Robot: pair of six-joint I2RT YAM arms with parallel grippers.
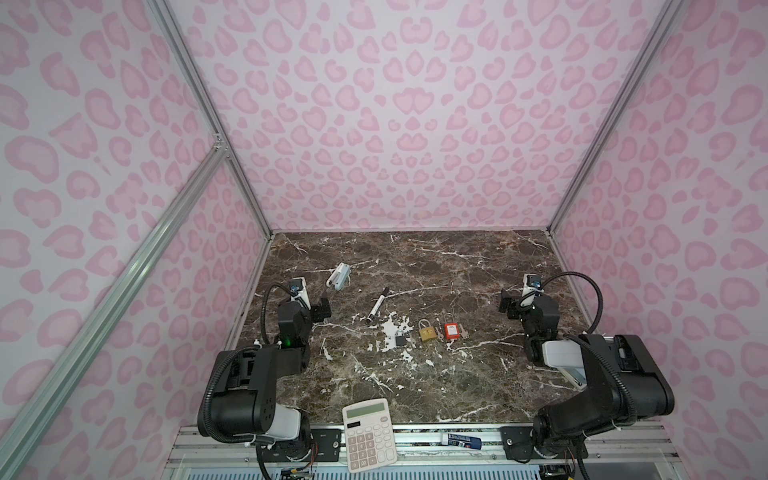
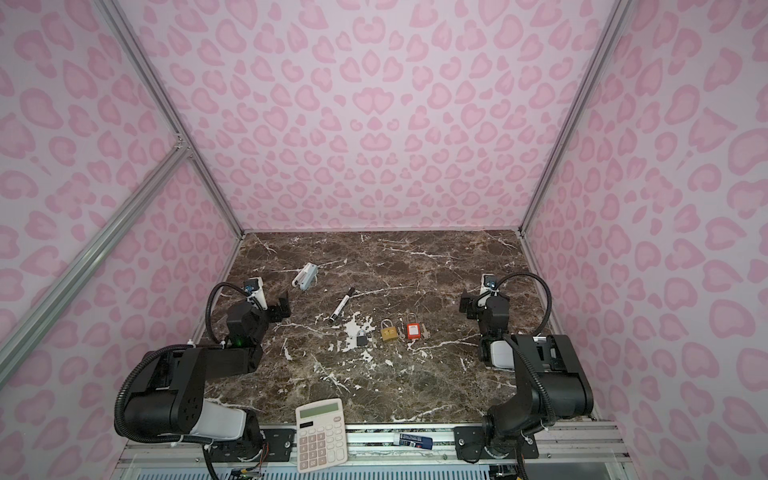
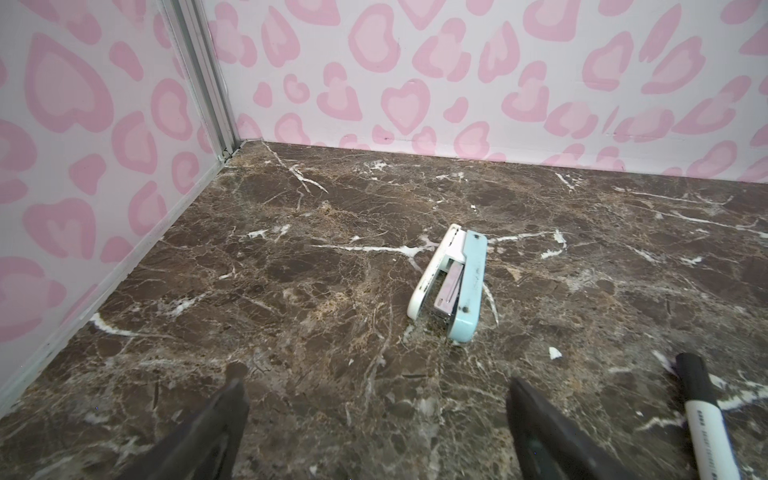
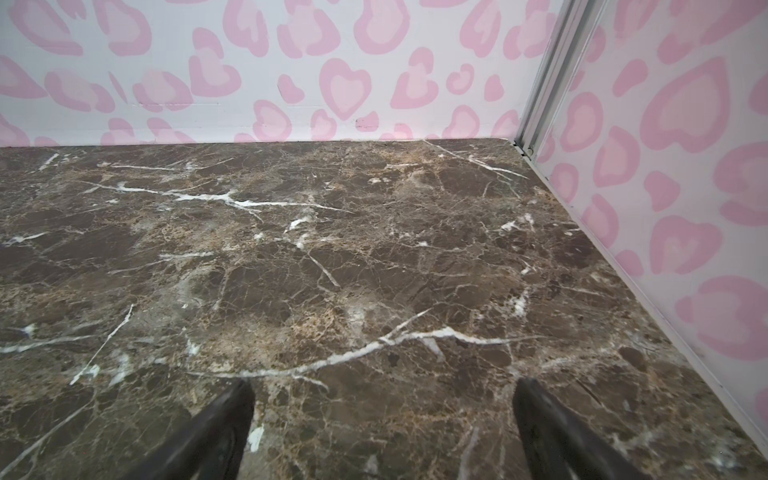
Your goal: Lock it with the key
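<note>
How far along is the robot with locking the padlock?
Nothing looks done yet. The red padlock, brass padlock and dark padlock lie untouched, keys beside them. The left gripper and right gripper are open, empty and well away. Picking up a key, inserting and turning it all remain.

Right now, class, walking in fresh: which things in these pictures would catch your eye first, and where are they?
The pink heart-spotted walls around the dark marble table hit first. Mid-table, a grey padlock, a brass padlock and a red padlock lie in a row. A white calculator straddles the near edge.
</note>
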